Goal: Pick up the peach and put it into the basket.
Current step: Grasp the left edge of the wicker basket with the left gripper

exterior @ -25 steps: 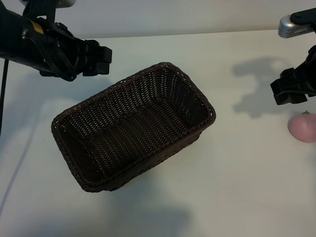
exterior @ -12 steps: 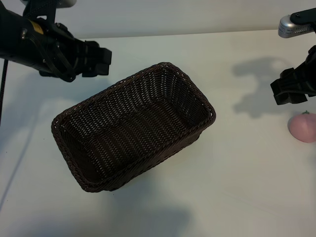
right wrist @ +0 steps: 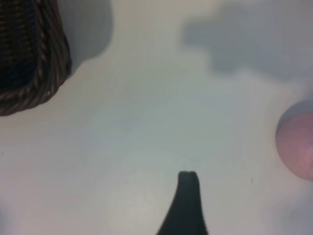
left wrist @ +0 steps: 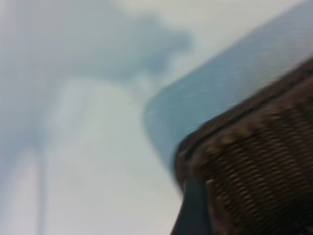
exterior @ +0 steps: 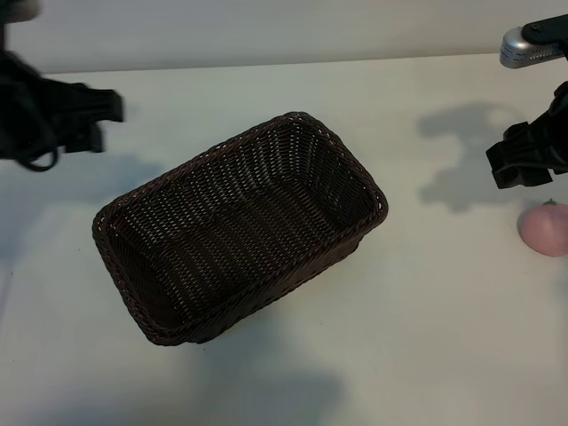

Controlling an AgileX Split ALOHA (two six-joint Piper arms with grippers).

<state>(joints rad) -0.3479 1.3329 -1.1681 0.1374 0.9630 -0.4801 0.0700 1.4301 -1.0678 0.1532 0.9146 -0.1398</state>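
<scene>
Since the earlier frames only the left gripper (exterior: pixel 98 115) has shifted, swinging away leftward from the basket's (exterior: pixel 240 226) far-left side; its jaws stand wide and empty. Untouched, the peach (exterior: pixel 544 229) sits on the table (exterior: pixel 426 337) at the far right edge, well apart from the basket. It is round, so no long axis matters. It lies just below and slightly right of the right gripper (exterior: pixel 519 164), by far the nearer one, which hovers above with jaws wide and empty.

White table (exterior: pixel 417 337), soft dark shadows, pale wall (exterior: pixel 293 27) behind
</scene>
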